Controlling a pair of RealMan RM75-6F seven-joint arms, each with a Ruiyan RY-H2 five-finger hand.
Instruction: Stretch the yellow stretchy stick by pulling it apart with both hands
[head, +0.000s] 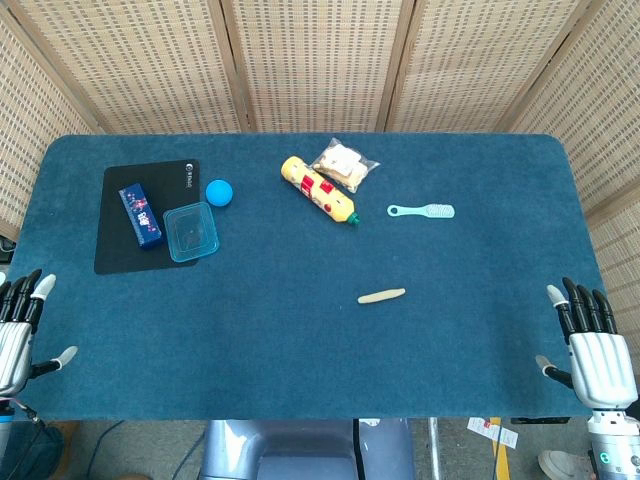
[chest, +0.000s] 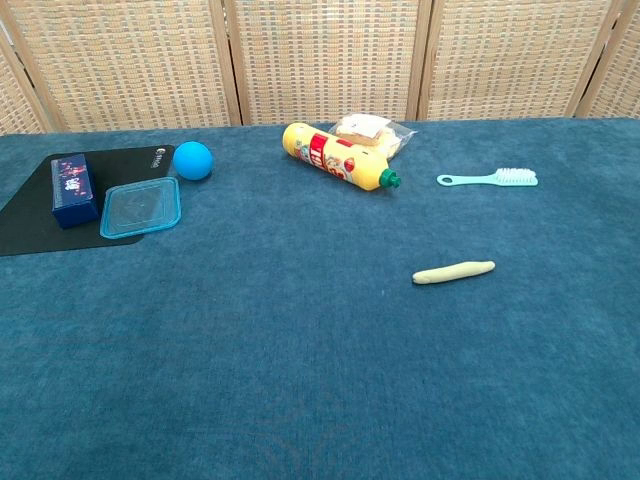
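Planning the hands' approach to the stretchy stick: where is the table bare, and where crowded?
Bare cloth spans the near half between left hand and right hand, around the yellow stick. Crowded: far left by the black mat, and far centre by the yellow bottle.

Pale yellow stick; blue ball; yellow bottle, red label; teal tablecloth; black mat.

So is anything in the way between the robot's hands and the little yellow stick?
Nothing visible blocks it. The yellow stick lies alone on bare blue table. The left hand and right hand wait open at the near corners; the bottle and brush lie farther back.
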